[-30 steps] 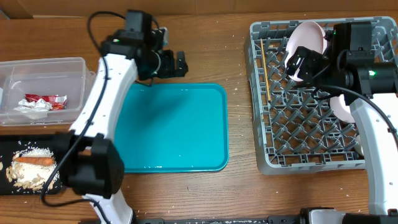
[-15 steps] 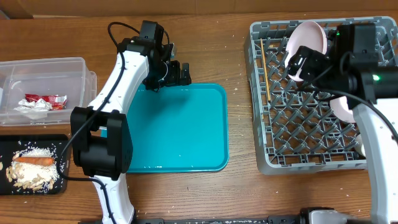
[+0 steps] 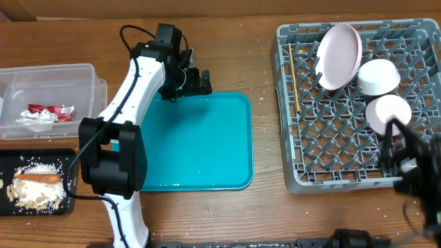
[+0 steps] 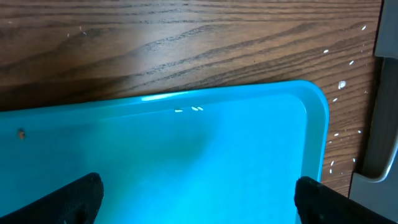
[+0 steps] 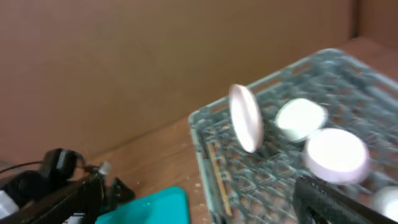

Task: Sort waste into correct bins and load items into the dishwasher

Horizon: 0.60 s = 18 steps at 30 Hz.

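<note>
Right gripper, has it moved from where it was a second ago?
Yes. The right gripper has left the plate at the far edge of the dish rack and pulled back to its near right corner.

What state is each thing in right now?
Plate, on edge in the dish rack.
Far bowl, bottom up in the rack.
Near bowl, bottom up in the rack.
Chopsticks, lying in the rack.
Clear tub, holding wrapper and tissue.
Black tray, holding food scraps and carrot stick.
Teal tray, bare.
Left gripper, open.
Right gripper, open.
</note>
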Tool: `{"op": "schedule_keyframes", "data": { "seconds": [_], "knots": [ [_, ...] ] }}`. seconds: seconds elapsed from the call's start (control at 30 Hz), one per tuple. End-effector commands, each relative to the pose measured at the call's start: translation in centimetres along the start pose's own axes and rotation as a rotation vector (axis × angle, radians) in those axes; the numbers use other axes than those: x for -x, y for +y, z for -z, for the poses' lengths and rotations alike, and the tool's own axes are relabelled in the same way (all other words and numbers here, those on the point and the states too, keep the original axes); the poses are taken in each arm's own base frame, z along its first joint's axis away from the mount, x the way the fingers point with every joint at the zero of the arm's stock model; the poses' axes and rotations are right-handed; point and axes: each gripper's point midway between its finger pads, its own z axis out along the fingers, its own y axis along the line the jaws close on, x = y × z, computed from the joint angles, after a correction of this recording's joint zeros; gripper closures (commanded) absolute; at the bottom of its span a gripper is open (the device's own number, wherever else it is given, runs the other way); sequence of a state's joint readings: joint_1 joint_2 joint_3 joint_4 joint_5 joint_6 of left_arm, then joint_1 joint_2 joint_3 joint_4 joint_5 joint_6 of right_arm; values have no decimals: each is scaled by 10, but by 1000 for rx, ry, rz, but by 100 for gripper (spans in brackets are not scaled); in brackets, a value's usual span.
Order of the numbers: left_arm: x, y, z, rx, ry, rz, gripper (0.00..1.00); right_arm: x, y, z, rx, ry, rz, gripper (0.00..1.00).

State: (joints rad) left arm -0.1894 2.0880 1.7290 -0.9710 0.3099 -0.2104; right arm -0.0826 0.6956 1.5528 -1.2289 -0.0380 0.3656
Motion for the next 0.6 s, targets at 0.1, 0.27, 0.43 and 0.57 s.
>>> {"op": "schedule_keyframes", "data": {
  "seconds": [0.1,0.27,0.43,0.57],
  "knots": [
    [0,3,-5,8,7,20,0,-51,-45,-13,-79,-83,-4,0],
    [0,3,-5,8,8,21,0,-105,-60,-97,67,-198,10,0],
    [0,3,-5,8,7,20,0,-135,-52,-129,284,-361,55,0],
    [0,3,-5,8,7,21,0,-156,-62,-134,294,-381,62,0]
  ]
}}
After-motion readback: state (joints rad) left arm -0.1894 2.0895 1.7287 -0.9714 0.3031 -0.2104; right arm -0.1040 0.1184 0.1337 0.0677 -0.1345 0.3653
